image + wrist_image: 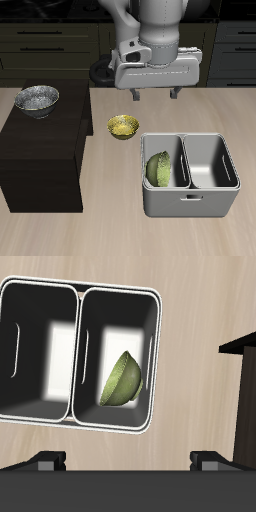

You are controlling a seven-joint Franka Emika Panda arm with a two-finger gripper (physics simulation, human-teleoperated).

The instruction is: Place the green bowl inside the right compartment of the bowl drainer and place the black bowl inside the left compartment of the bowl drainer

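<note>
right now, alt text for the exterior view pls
The green bowl leans on edge in one compartment of the drainer; the other is empty. The gripper hovers behind it, holding nothing. The black bowl sits on a dark cabinet, a yellow bowl beside the drainer.

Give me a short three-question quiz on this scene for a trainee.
1. True or false: the green bowl lies inside the drainer.
2. The black bowl sits on: A) the dark box; B) a plate; C) a shelf.
3. Fill in: the gripper is open and holds ____.
Key: 1 true; 2 A; 3 nothing.
</note>
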